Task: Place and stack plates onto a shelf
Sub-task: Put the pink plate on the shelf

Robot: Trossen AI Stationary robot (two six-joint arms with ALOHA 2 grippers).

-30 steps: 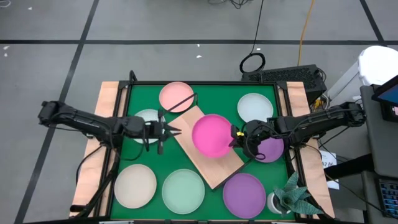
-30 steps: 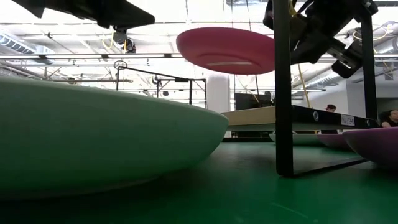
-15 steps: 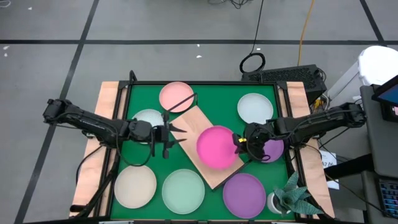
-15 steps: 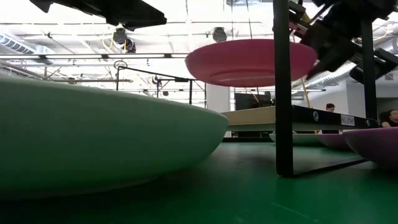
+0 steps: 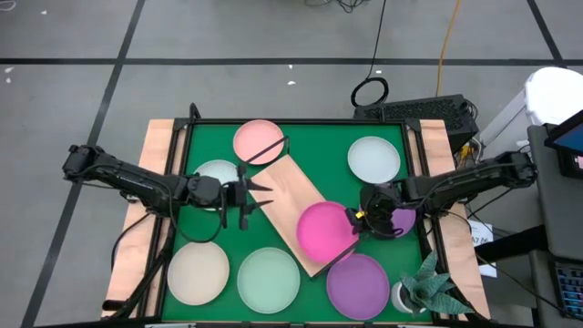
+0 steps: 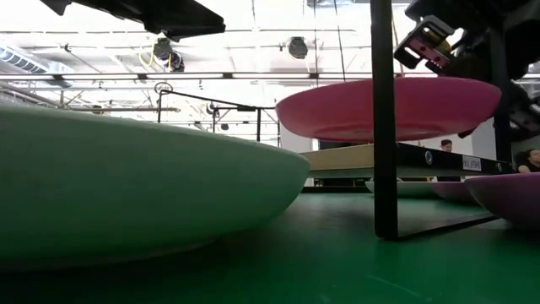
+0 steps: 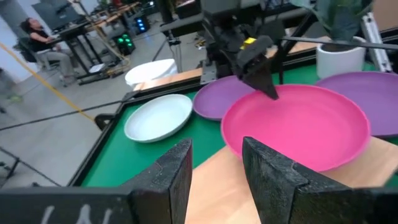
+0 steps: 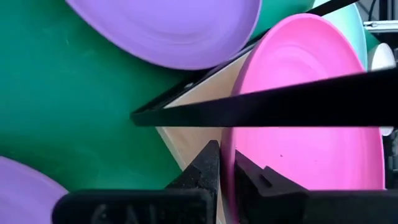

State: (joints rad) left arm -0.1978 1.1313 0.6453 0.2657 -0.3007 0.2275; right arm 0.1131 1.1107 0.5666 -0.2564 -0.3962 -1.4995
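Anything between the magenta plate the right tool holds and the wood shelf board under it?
Nothing visible. The right tool grips the round magenta plate by its rim above the light wood shelf board; the board beneath looks bare in the low view.

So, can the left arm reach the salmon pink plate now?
Probably yes. The left gripper is open and empty near the shelf, and the salmon pink plate lies close by, uncovered.

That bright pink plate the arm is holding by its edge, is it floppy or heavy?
Probably stiff: the magenta plate keeps its shape though the right gripper pinches only its rim. Likely light, since that one-sided grip holds it level above the shelf. Its smooth rim might slip.
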